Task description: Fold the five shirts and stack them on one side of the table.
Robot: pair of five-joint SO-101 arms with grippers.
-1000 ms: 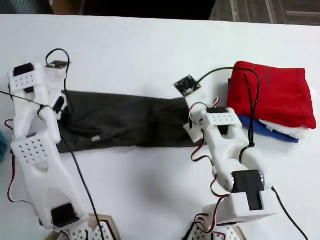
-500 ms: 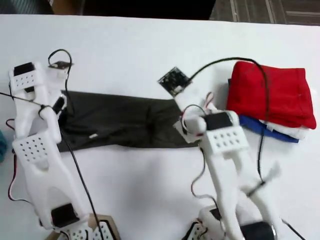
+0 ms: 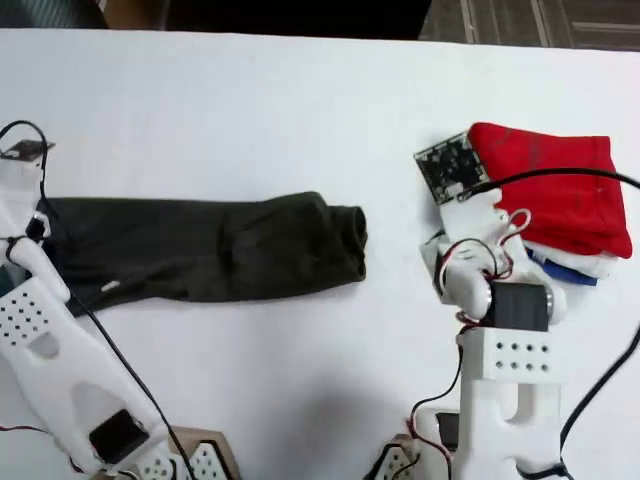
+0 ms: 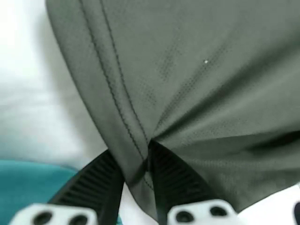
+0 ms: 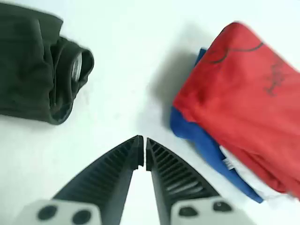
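The left hand (image 4: 140,161) was seen clamped on a fold of the dark shirt (image 3: 210,248), the cloth pinched tight between the two black fingers (image 4: 176,180). In the high view that hand was hidden at the worktop's edge by the left arm (image 3: 45,330), itself cut off by the frame. The dark shirt was laid out as a long, narrow band across the left half of the white worktop (image 3: 300,90), its free end rolled over near the middle and its other end lost at the arm. Over on the right, the right hand (image 5: 143,152) was held over bare surface with its fingers together and nothing caught between them, set between the shirt's rolled end and the stack. The stack was placed at the right side: a red shirt (image 3: 545,185) on top, a white layer (image 3: 588,262) and a blue one (image 3: 560,272) peeping out beneath, mostly covered, so their folds could not be judged. Part of the stack's near edge was hidden behind the right arm (image 3: 505,350). Shirts were counted: one dark, one red, one white, one blue, four in all. A teal patch (image 4: 37,180) was glimpsed beside the left hand, too cropped to be named. Two arms and two hands were tallied.
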